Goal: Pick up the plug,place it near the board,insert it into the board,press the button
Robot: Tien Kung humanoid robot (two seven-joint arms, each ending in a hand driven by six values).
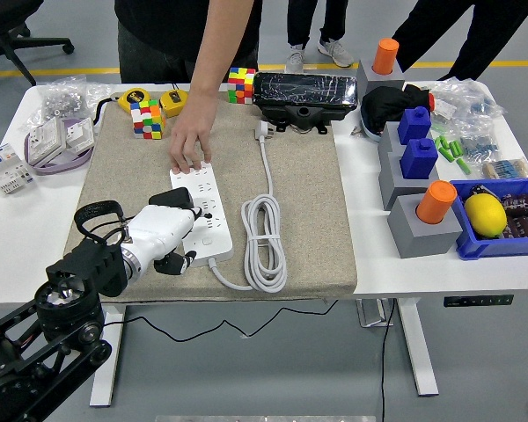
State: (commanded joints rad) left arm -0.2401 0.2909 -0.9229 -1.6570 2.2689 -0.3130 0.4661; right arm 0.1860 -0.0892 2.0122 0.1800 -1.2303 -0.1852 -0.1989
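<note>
Left hand (169,236) sits at the left side of the white power strip (204,214) on the beige mat (304,202), fingers curled in, nothing clearly held. A person's hand (190,143) presses down the strip's far end. White plug (262,131) lies on the mat by the black box (304,94), its cable coiled (264,242) beside the strip.
</note>
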